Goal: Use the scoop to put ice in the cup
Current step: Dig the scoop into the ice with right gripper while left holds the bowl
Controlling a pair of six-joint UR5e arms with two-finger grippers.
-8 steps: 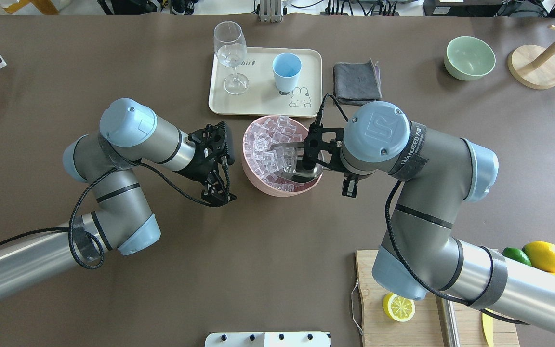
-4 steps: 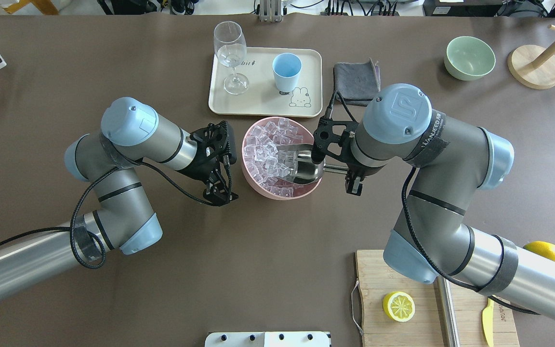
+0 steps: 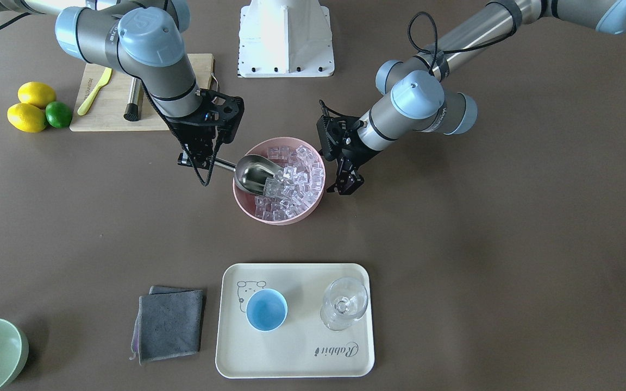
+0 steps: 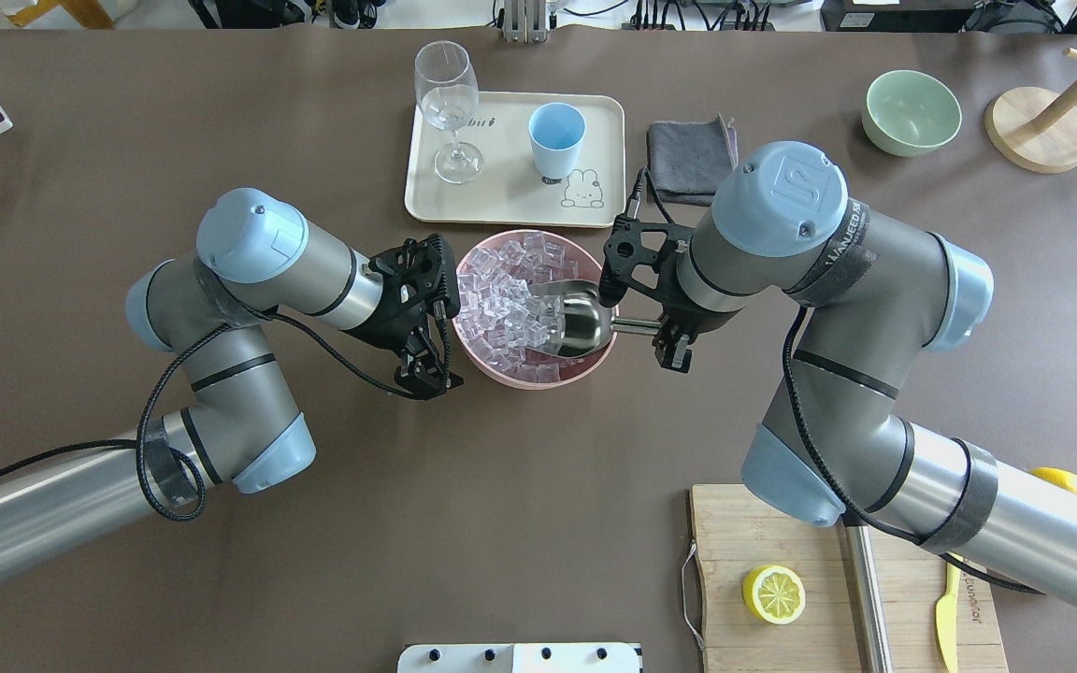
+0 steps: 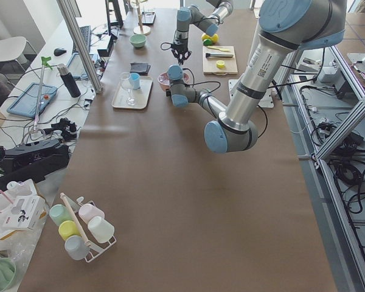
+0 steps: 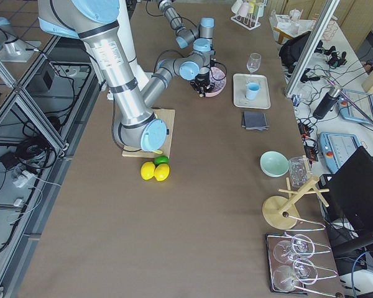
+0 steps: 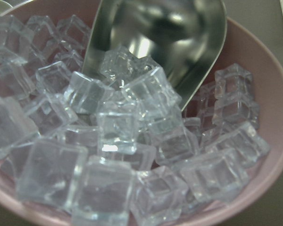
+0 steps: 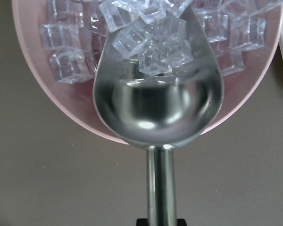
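Note:
The steel scoop [image 4: 581, 318] lies in the pink bowl [image 4: 538, 381], its mouth pushed into the heap of clear ice [image 4: 501, 308]. My right gripper [image 4: 660, 327] is shut on the scoop's rod handle just outside the bowl's right rim. The right wrist view shows a few ice cubes [image 8: 151, 47] at the front of the scoop [image 8: 158, 108]. My left gripper [image 4: 426, 374] is open and empty beside the bowl's left rim. The light-blue cup [image 4: 556, 131] stands upright and empty on the cream tray [image 4: 510, 201] beyond the bowl.
A wine glass [image 4: 448, 103] shares the tray. A grey cloth [image 4: 691, 159] lies right of it, and a green bowl [image 4: 911, 112] further right. A cutting board [image 4: 782, 561] with a lemon half, a yellow knife and a steel cylinder sits front right.
My right wrist has turned a little at the bowl's right rim, turning the scoop's mouth into the ice. The pink bowl has slid a little towards my left gripper.

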